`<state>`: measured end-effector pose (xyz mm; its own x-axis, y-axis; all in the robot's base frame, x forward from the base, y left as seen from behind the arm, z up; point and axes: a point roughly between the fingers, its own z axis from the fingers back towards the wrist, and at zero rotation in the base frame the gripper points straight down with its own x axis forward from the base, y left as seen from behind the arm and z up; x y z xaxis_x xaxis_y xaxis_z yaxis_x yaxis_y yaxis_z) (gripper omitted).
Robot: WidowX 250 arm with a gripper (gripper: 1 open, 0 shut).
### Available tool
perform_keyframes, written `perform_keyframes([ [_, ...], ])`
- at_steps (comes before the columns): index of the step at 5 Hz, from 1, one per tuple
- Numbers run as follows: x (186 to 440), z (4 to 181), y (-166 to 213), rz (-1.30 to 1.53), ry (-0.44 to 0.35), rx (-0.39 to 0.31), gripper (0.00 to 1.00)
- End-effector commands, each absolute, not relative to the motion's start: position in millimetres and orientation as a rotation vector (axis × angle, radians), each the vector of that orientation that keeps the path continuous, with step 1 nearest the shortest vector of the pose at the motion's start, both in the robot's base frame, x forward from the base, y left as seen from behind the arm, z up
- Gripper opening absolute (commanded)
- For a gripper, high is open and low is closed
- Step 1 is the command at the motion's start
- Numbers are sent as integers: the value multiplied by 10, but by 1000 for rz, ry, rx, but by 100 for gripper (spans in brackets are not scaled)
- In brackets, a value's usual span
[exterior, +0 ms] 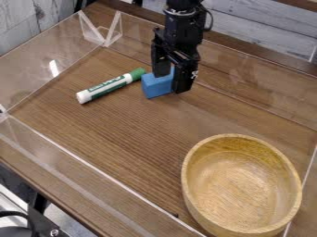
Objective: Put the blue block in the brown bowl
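Note:
The blue block (154,86) rests on the wooden table at centre left, small and bright blue. My black gripper (171,76) has come down from above over the block's right half, jaws open, with one finger at its right side and the other behind it. Whether the fingers touch the block I cannot tell. The brown bowl (198,180), wide, light wood and empty, stands at the lower right, well away from the gripper.
A white marker with a green cap (109,86) lies just left of the block, almost touching it. Clear acrylic walls (37,65) fence the table, with a folded clear stand (99,32) at the back left.

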<state>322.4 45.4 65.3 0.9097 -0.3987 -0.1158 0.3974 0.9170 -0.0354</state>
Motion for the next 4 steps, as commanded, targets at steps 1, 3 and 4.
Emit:
perform_keyframes([
  [1,3329,826,497,-389,61,5,100],
  [3,3343,826,502,-367,63,1,100],
  [4,3354,799,511,-354,67,-5,100],
])
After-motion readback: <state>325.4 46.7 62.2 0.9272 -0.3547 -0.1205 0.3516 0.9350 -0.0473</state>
